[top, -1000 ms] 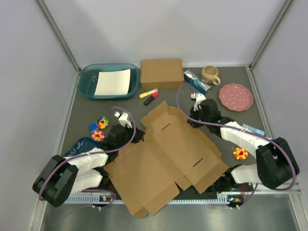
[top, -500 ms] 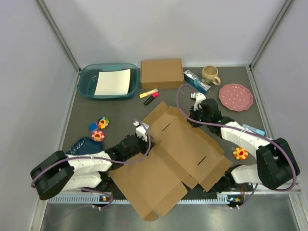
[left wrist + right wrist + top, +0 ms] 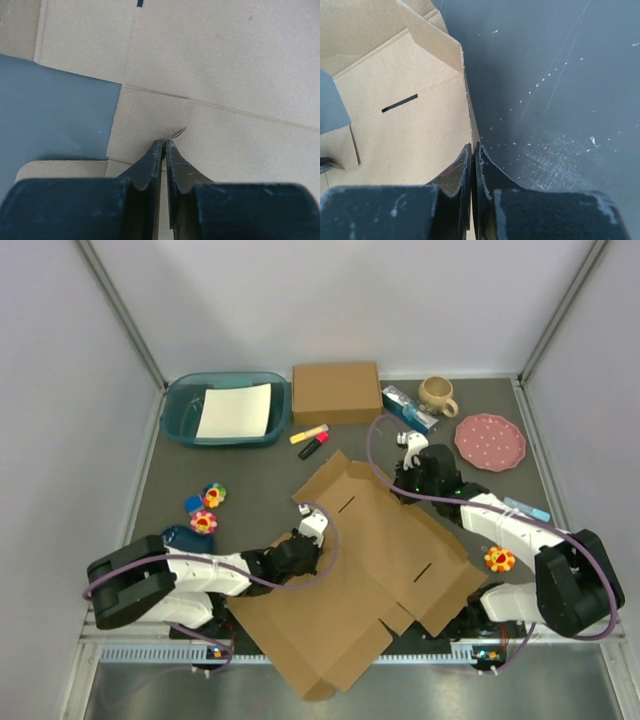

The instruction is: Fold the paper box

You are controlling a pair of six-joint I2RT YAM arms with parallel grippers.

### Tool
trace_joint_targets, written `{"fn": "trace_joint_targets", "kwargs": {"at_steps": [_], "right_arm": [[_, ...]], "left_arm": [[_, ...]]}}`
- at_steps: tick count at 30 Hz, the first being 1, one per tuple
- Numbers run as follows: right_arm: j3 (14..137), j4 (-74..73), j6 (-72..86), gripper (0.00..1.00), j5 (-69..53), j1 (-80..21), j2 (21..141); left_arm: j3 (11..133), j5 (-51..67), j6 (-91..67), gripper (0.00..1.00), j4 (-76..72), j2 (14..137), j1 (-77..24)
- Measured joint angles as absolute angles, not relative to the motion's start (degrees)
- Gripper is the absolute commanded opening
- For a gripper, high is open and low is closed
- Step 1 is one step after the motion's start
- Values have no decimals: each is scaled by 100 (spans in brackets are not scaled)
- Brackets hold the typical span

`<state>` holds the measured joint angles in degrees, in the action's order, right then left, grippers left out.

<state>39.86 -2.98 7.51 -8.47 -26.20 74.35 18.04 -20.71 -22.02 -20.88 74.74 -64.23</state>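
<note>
The paper box [image 3: 380, 550] is a brown die-cut sheet, partly folded, in the middle of the table. My left gripper [image 3: 305, 540] reaches over the sheet's left side. In the left wrist view the gripper [image 3: 164, 143] is shut on a thin flap edge of the paper box [image 3: 225, 60]. My right gripper [image 3: 403, 483] is at the sheet's far right edge. In the right wrist view the gripper [image 3: 473, 146] is shut on the raised side wall of the paper box [image 3: 395, 115], which has a slot.
At the back stand a teal basin [image 3: 180, 420] with white paper, a smaller brown box [image 3: 336, 392], a carton [image 3: 409, 408], a cup [image 3: 437, 393] and a pink plate [image 3: 490, 441]. Two markers [image 3: 311, 439] lie behind the sheet. Flower toys [image 3: 204, 522] [image 3: 499, 559] lie on both sides.
My left gripper has moved right and nearer, onto the sheet, carrying a flap over it. The sheet's near panel has shifted right. My right gripper has hardly moved.
</note>
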Motion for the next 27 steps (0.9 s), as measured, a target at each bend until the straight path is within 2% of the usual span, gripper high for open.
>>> {"fn": "trace_joint_targets", "kwargs": {"at_steps": [1, 3, 4, 7, 9, 10, 18, 27], "right_arm": [[3988, -307, 753, 0, -860, -2622, 7417], [3999, -355, 755, 0, -908, -2637, 7387], [4025, -421, 757, 0, -932, -2648, 7387], [4119, -572, 766, 0, -1017, -2716, 7387], [4182, -661, 757, 0, -1028, -2751, 7382], [4211, -711, 746, 0, -1024, -2766, 7371], [4259, -851, 510, 0, -913, -2915, 7168], [4576, -880, -937, 0, 364, -4134, 6947]], "left_arm": [[1804, -2119, -2246, 26, -2025, 7432, -6427], [1811, -2198, -2292, 39, -1811, 7269, -6425], [1813, -2235, -2276, 49, -1697, 7161, -6425], [2003, -2303, -2246, 63, -1205, 6729, -6420], [2272, -2287, -2204, 68, -915, 6420, -6418], [2379, -2276, -2202, 76, -845, 6305, -6418], [2899, -2298, -2180, 76, -556, 5076, -6420], [2585, -3876, -2718, 78, -336, 4202, -6383]]}}
